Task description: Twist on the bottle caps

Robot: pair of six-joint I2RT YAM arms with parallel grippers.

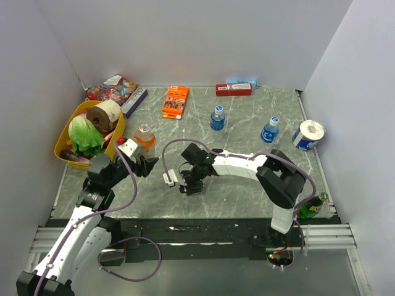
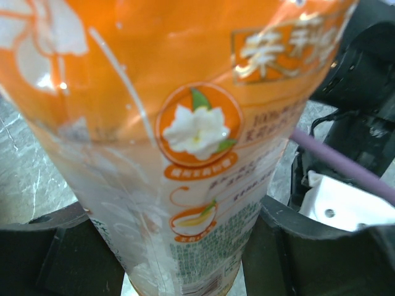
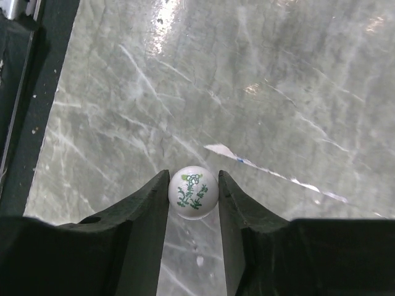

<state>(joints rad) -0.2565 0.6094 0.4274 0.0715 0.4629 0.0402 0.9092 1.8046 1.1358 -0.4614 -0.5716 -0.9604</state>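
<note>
Starting at the far left of the counter (image 1: 247, 179), a yellow basket (image 1: 65, 139) holds a lettuce (image 1: 85, 135), a brown roll (image 1: 103, 115) and a dark purple vegetable (image 1: 74, 157). Behind it, by the back wall, lie some snack packets (image 1: 117, 90).

Just right of the basket the orange bottle (image 1: 145, 140) stands upright, with the left gripper (image 1: 145, 163) at its near side. In the left wrist view the bottle fills the frame, its orange label printed with a white flower. Black fingers (image 2: 62, 253) press against both sides low down, so this gripper is clamped on the bottle.

Farther back, a flat orange box (image 1: 176, 102) lies near the wall.

At the middle of the counter the right gripper (image 1: 189, 182) points down close to the surface, well apart from every bottle. Its wrist view shows the white cap (image 3: 193, 192), printed with a green sprig, pinched between the two fingertips above bare marble.

A red box (image 1: 234, 89) lies at the back. In front of it a blue-labelled bottle (image 1: 217, 118) stands upright with a blue cap (image 1: 218, 109) on top. To its right stands a second blue-labelled bottle (image 1: 270, 131), also wearing a blue top (image 1: 274, 121).

Near the right wall sits a toilet roll (image 1: 307, 134), and a green bottle (image 1: 311, 206) stands by the right arm's base.
</note>
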